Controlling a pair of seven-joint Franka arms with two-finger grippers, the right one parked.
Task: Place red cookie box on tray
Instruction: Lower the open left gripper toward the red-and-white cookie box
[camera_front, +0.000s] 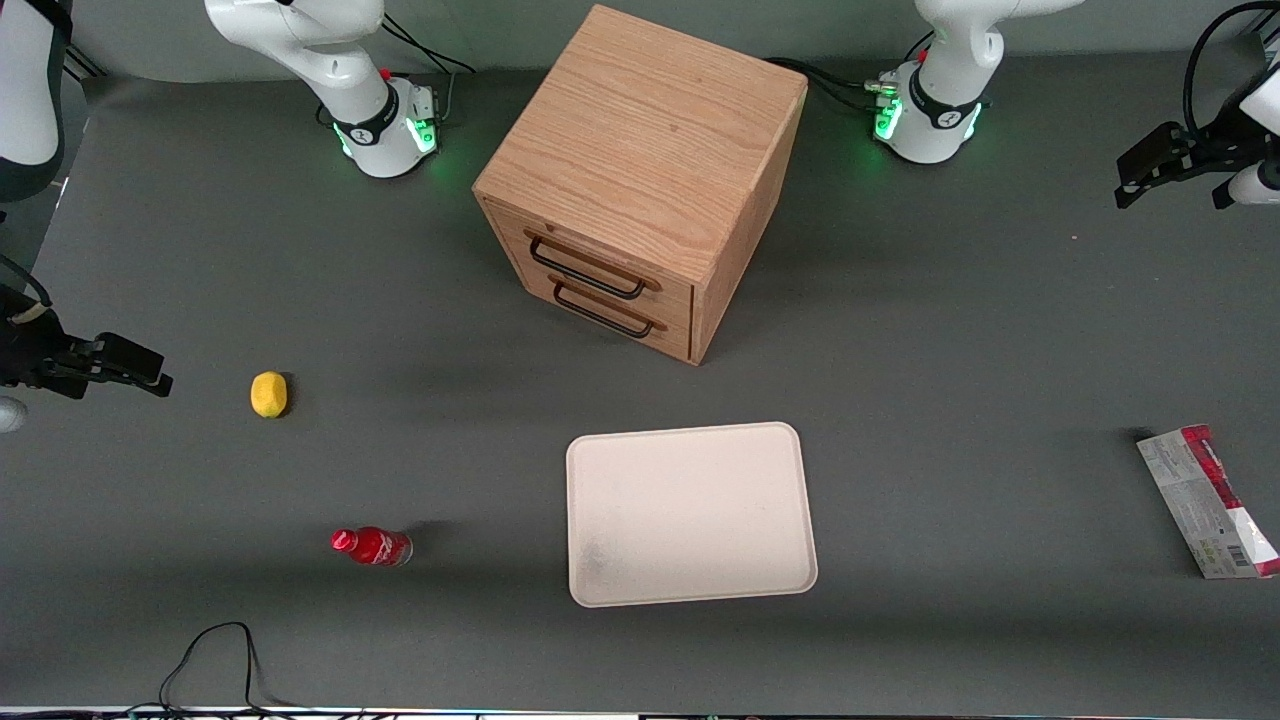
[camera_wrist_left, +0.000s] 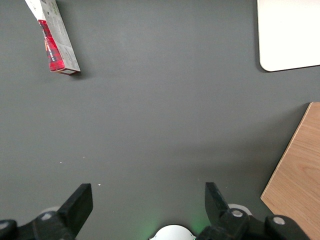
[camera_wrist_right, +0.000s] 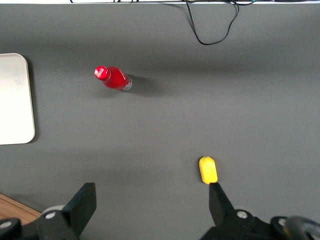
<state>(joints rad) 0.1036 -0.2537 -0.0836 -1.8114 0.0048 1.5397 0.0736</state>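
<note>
The red cookie box (camera_front: 1208, 500) (camera_wrist_left: 55, 37) lies flat on the dark table at the working arm's end, its whitish printed face up and one red side showing. The cream-white tray (camera_front: 690, 510) (camera_wrist_left: 290, 35) lies near the table's middle, nearer the front camera than the wooden cabinet, with nothing on it. My gripper (camera_front: 1172, 195) (camera_wrist_left: 147, 197) hangs above the table at the working arm's end, farther from the front camera than the box and well apart from it. Its fingers (camera_wrist_left: 80, 200) are open with nothing between them.
A wooden drawer cabinet (camera_front: 640, 170) (camera_wrist_left: 297, 175) stands at the table's middle. Toward the parked arm's end lie a yellow lemon (camera_front: 268, 393) (camera_wrist_right: 208, 170) and a small red bottle (camera_front: 372, 547) (camera_wrist_right: 113, 79). A black cable (camera_front: 215, 660) loops at the near edge.
</note>
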